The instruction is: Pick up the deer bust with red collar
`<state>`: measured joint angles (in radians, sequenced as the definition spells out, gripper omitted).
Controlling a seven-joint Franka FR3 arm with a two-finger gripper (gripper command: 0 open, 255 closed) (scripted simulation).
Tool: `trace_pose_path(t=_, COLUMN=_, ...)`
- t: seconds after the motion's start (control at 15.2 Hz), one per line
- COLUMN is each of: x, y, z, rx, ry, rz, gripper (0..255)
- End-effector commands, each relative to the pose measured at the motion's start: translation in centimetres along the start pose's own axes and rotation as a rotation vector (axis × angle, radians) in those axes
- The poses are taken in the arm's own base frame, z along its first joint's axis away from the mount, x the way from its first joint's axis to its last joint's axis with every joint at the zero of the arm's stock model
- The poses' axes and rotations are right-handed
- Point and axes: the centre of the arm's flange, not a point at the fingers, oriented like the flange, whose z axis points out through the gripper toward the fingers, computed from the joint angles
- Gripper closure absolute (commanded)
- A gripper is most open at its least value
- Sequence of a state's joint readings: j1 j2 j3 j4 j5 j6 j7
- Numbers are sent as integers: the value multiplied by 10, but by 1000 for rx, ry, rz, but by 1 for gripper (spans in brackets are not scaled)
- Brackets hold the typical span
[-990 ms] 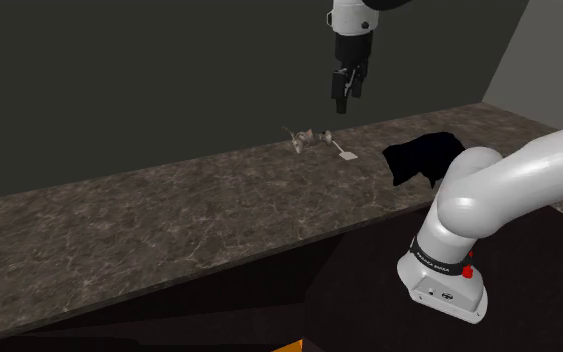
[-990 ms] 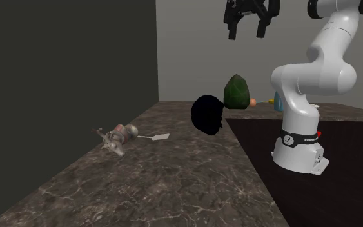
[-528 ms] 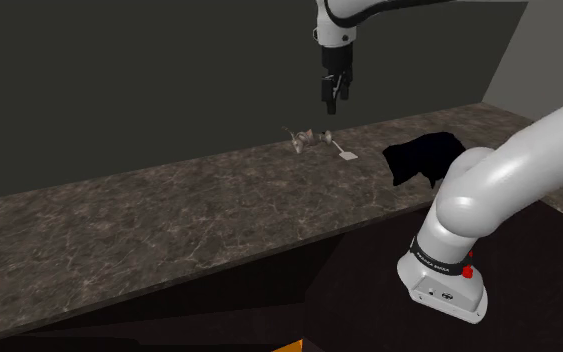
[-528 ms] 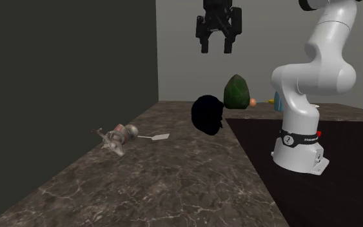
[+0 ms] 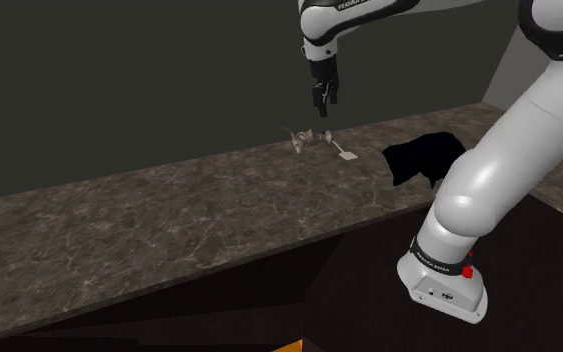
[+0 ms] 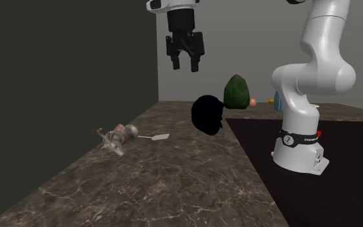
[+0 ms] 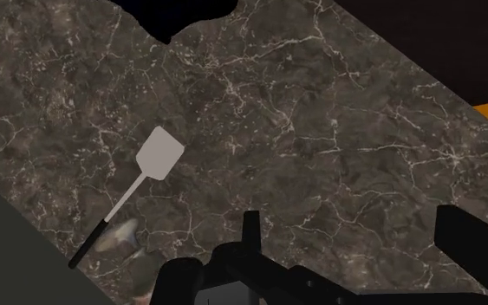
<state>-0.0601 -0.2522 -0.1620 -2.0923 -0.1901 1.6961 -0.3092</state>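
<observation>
Glossy white arm (image 5: 489,170), dark joint bands (image 5: 435,255), all-black claw (image 6: 186,68) (one small red button (image 5: 467,271) low down)

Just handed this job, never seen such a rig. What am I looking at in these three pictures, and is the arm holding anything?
This is a white robot arm on a box stand, ending in a black two-finger gripper. One picture looks from beside the stand, one along the counter, one from a camera on the hand, looking down past the fingers. On the dark veined counter lie the small greyish deer bust, the thing to pick up, and beside it a pale spatula. A black shape sits further along, a green object beyond it. The gripper hangs high above the counter, fingers apart, holding nothing.
</observation>
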Motion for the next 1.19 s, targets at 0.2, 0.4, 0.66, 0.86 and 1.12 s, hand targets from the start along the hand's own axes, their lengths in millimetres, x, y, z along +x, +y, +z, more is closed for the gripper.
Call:
trace_pose_path(t=0.2, x=49, y=45, z=33, rx=1, ry=-51, rz=-34, gripper=0)
trace_pose_path(t=0.4, x=77, y=70, z=53, rx=1, ry=-82, rz=-54, gripper=0)
trace_pose_path(t=0.66, x=114, y=103, z=81, rx=3, ry=-123, rz=-80, gripper=0)
trace_pose_path(t=0.86, x=142, y=127, z=102, rx=3, ry=-154, rz=-100, gripper=0)
trace_pose_path(t=1.12, x=179, y=158, z=133, rx=4, ry=-195, rz=-127, gripper=0)
